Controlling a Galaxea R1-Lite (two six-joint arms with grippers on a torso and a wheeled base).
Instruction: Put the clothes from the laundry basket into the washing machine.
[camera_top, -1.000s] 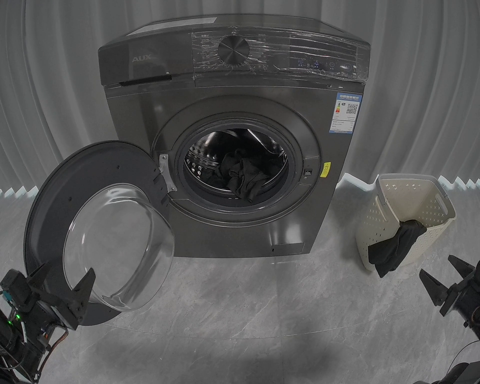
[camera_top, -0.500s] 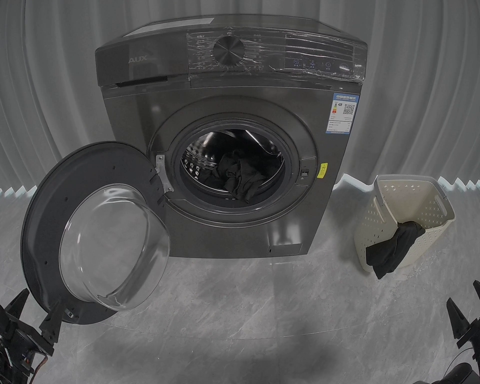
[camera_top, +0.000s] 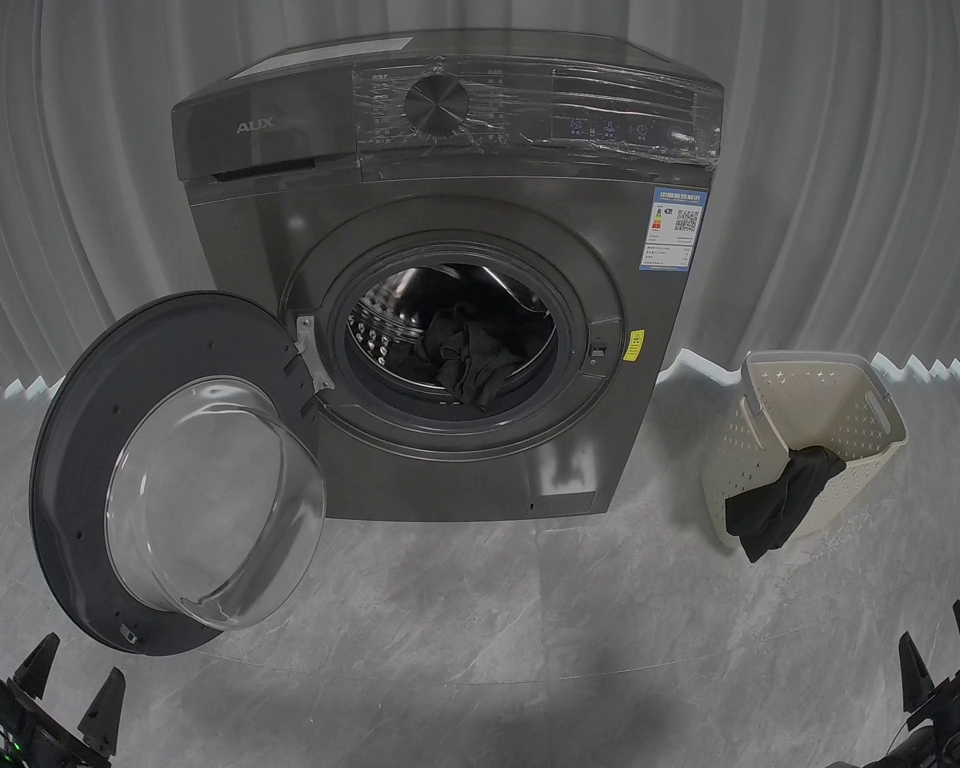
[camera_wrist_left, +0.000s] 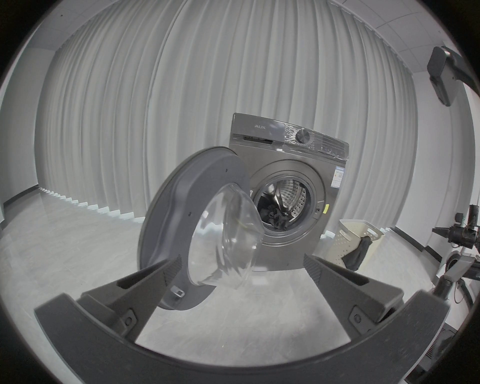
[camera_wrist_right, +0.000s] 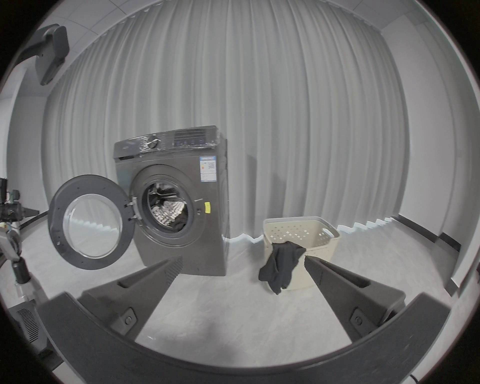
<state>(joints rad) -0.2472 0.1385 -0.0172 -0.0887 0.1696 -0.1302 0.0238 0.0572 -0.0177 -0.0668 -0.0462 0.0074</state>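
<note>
Front-loading washing machine (camera_top: 440, 200) with its round door (camera_top: 90, 440) swung fully open on the robot's left, the drum opening facing the robot. A bundle of dark clothes (camera_top: 465, 350) lies inside the drum near its lip. The laundry basket (camera_top: 830, 395) stands on the floor to the machine's right, apart from it, mouth upward. One dark garment (camera_top: 780, 500) drapes over the basket's near rim, long axis running downward, lower end pointing to the floor. Left gripper (camera_wrist_left: 241, 259) and right gripper (camera_wrist_right: 242, 260) sit low, fingers spread wide, holding nothing.
</note>
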